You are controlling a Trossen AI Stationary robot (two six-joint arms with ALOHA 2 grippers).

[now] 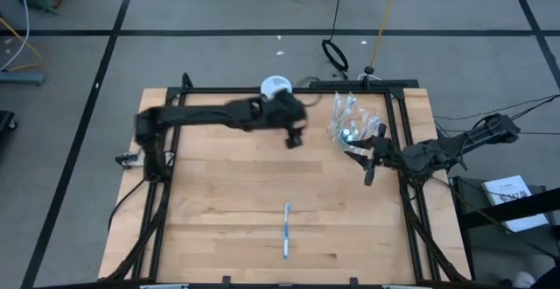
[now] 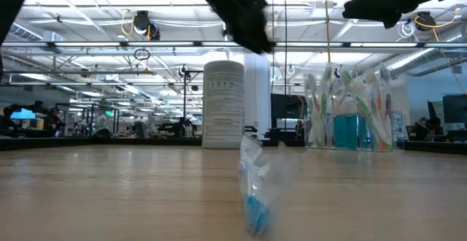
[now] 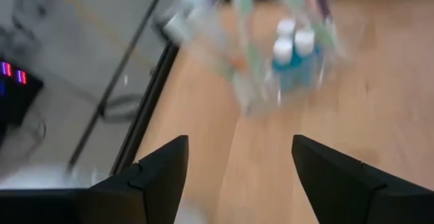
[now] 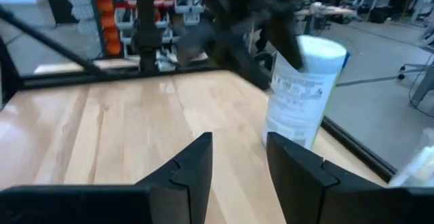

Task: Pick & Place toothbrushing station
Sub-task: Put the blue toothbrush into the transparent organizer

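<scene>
While one wrapped toothbrush (image 1: 286, 230) lies alone near the counter's (image 1: 219, 201) front edge, the cup (image 1: 350, 131) holding the other brushes and toothpaste tubes (image 3: 293, 60) sits at the back right, so the right hand, fingers spread and empty, hovers beside it, and the left hand is on the move a little way off, likewise parted and empty.

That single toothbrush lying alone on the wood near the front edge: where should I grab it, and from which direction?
Take the wrapped toothbrush at mid-handle, coming straight down. It lies flat, long axis running front to back, so the fingers should close across its narrow width. The wood around it looks bare, leaving room either side. Both the left gripper and right gripper are open, the right one up near the clear cup.
</scene>
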